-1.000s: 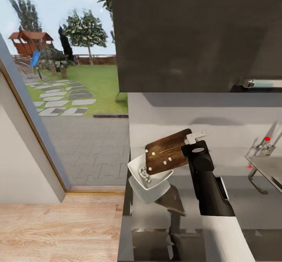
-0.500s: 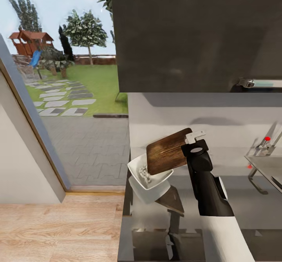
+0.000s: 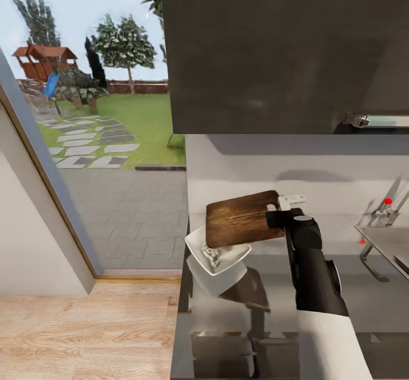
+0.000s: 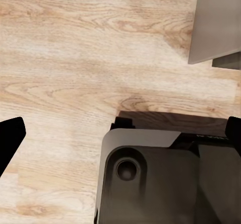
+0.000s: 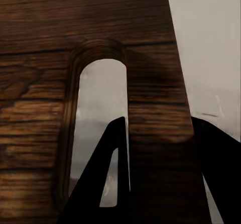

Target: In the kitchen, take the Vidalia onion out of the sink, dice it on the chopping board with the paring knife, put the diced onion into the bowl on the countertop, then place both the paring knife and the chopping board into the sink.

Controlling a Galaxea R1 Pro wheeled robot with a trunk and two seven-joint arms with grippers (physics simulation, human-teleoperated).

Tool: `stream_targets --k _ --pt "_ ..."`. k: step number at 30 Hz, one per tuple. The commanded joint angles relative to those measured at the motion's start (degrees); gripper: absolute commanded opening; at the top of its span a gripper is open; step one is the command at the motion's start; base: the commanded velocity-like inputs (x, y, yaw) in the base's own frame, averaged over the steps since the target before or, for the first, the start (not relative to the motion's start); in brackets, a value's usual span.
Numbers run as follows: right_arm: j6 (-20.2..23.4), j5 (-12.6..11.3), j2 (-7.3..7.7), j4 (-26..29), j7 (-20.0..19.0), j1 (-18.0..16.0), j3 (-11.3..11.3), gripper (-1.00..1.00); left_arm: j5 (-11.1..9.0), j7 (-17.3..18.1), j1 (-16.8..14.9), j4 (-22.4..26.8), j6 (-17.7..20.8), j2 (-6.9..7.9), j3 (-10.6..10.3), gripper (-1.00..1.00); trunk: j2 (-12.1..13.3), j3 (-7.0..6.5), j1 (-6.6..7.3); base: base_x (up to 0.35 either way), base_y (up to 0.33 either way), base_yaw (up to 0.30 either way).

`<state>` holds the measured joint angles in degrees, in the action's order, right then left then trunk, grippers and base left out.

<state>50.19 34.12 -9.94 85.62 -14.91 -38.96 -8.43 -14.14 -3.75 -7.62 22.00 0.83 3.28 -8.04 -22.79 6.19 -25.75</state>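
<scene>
My right gripper (image 3: 288,203) is shut on the handle end of the dark brown chopping board (image 3: 241,219), holding it in the air, slightly tilted, over the white bowl (image 3: 227,262). Small pale pieces of diced onion (image 3: 211,253) lie in the bowl, which stands at the left end of the grey countertop (image 3: 272,295). In the right wrist view the board (image 5: 60,43) and its oval slot are close up, with a dark finger on each side and my right gripper (image 5: 160,179) clamped on it. My left gripper (image 4: 122,136) hangs open over the wooden floor. The sink (image 3: 379,242) and its tap (image 3: 391,205) are at the right edge. The paring knife is out of view.
A dark wall cabinet (image 3: 284,50) hangs above the counter. The countertop ends at its left edge by a glass door (image 3: 113,198) onto a garden, with wooden floor (image 3: 85,329) below. In the left wrist view the robot's dark base (image 4: 150,184) sits under the left gripper.
The board has swung from a steep tilt to nearly level and shifted a little left over the bowl. The white pieces that were on it a second ago are gone from its face.
</scene>
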Motion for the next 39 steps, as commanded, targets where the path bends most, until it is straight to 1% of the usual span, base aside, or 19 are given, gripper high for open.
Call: stream_targets --k 1,5,6,9,11,15,18,21,22,24,26,28,32,39 --pt "0.0 0.5 -0.06 0.1 -0.7 -0.1 -0.3 -1.0 -0.5 -0.4 0.0 0.1 0.1 0.06 -0.5 1.0 -0.1 0.13 -0.04 0.0 0.0 0.0" --pt "-0.1 -0.8 1.44 0.1 -1.3 -0.1 -0.8 -1.0 -0.6 -0.5 0.0 0.3 0.2 0.06 -0.4 1.0 -0.1 0.13 -0.04 0.0 0.0 0.0" --pt "-0.1 -1.5 1.73 0.2 -1.8 -0.1 -0.9 -1.0 -0.6 -0.5 0.0 0.4 0.2 0.03 -0.3 1.0 -0.1 0.13 -0.04 0.0 0.0 0.0" --pt "-0.2 -2.9 2.07 0.4 -3.9 -0.1 -1.1 -1.0 -0.7 -0.6 0.0 0.3 0.2 -0.41 -0.3 1.0 -0.1 0.13 -0.04 0.0 0.0 0.0" --pt "-0.2 -3.1 2.35 0.4 -5.0 -0.1 -2.0 -1.0 -0.8 -0.6 0.0 0.3 0.2 -0.73 -0.3 1.0 -0.1 0.13 -0.04 0.0 0.0 0.0" --pt "-0.3 -3.2 2.63 0.4 -6.1 -0.1 -4.1 -1.0 -0.8 -0.5 0.0 0.3 0.2 -0.91 -0.3 1.0 -0.1 0.13 -0.04 0.0 0.0 0.0" --pt "-0.6 -3.3 3.13 0.4 -6.2 -0.1 -4.5 -1.0 -0.8 -0.4 0.0 0.1 0.1 -0.91 -0.4 1.0 -0.1 0.13 -0.04 0.0 0.0 0.0" --pt "-2.2 -3.3 3.93 0.3 -6.3 -0.1 -5.1 -1.0 -0.9 -0.4 0.0 -0.6 0.0 -0.96 -0.5 1.0 -0.1 0.13 -0.04 -0.043 -0.041 0.0" --pt "-2.7 -3.3 4.04 0.3 -6.3 -0.1 -5.7 -1.0 -0.9 -0.4 0.0 -0.7 0.0 -0.97 -0.5 1.0 -0.1 0.13 -0.04 -0.13 -0.124 0.0" --pt "-4.0 -3.3 4.17 0.3 -6.3 -0.1 -8.4 -1.0 -0.9 -0.4 0.0 -0.9 0.0 -0.99 -0.5 1.0 -0.1 0.13 -0.04 -0.175 -0.173 0.0" --pt "-5.3 -3.4 4.2 0.3 -6.4 -0.1 -10.6 -1.0 -0.9 -0.4 0.0 -1.0 -0.1 -0.99 -0.5 1.0 -0.1 0.13 -0.04 -0.195 -0.197 0.0" --pt "-6.0 -3.5 4.18 0.3 -6.4 -0.1 -11.6 -1.0 -0.9 -0.4 0.0 -1.3 -0.1 -0.99 -0.5 1.0 -0.1 0.13 -0.04 -0.206 -0.207 0.0" --pt "-6.6 -3.6 4.13 0.0 -6.4 -0.1 -12.2 -1.0 -0.8 -0.4 0.0 -1.7 -0.1 -0.99 -0.5 1.0 -0.1 0.13 -0.04 -0.223 -0.213 0.0" --pt "-6.7 -3.6 4.03 -0.3 -6.4 -0.1 -12.3 -1.0 -0.9 -0.4 0.0 -1.8 -0.2 -0.99 -0.5 1.0 -0.1 0.13 -0.04 -0.23 -0.215 0.0"
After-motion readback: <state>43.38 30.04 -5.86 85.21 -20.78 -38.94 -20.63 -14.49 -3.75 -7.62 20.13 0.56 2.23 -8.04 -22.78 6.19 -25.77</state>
